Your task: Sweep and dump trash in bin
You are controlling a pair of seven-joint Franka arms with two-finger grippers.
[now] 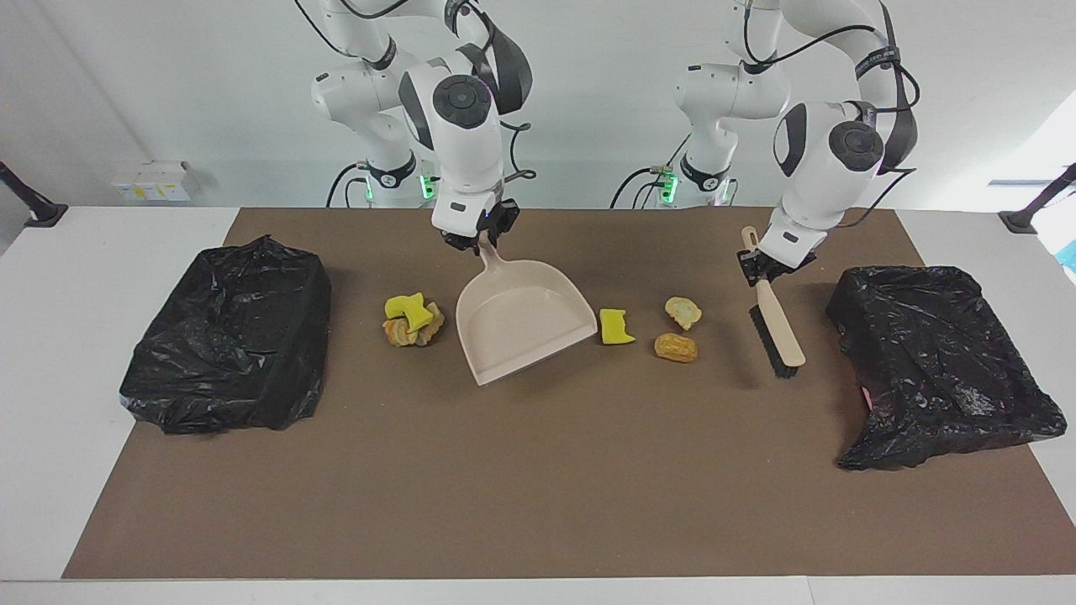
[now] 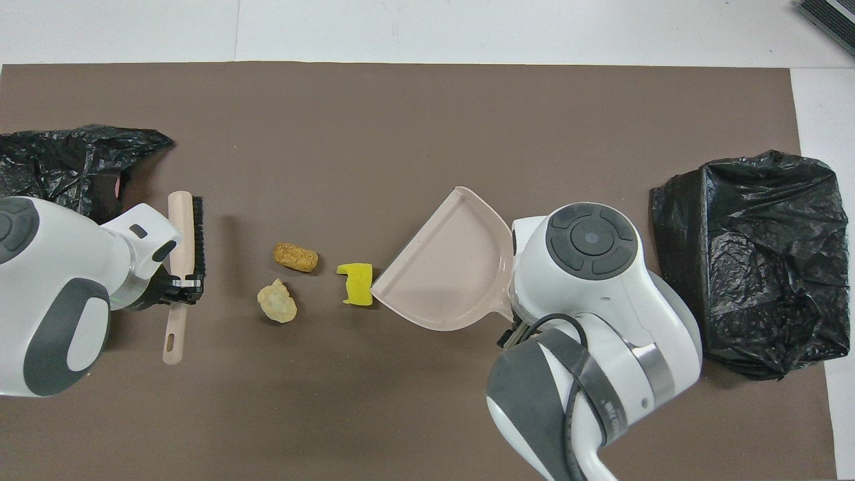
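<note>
The right gripper (image 1: 476, 241) was clamped on the handle of the beige dustpan (image 1: 521, 328), holding it tilted over the brown mat (image 1: 538, 487), its open lip turned toward the left arm's end of the table. Just off that lip lay a loose yellow foam chunk (image 1: 616, 327), touching or nearly touching the pan's corner in the overhead view. On the pan's other flank, toward the right arm's end, sat a small heap of yellow foam and tan bread-like lumps (image 1: 412, 320), close beside the pan wall and hidden under the arm from overhead. Past the loose chunk, toward the left gripper, two more pieces of trash rested apart from each other: a pale lump (image 1: 683, 312) and a brown bread-like lump (image 1: 676, 347).

The left gripper (image 1: 761, 267) was closed on the handle of a hand brush (image 1: 779, 332), whose black bristles were held above the mat, with the handle end sticking up past the fingers.

One black-bagged bin (image 1: 937, 361) stood beside the brush at the left arm's end of the table; another black-bagged bin (image 1: 227, 336) stood at the right arm's end, well apart from the heap.
</note>
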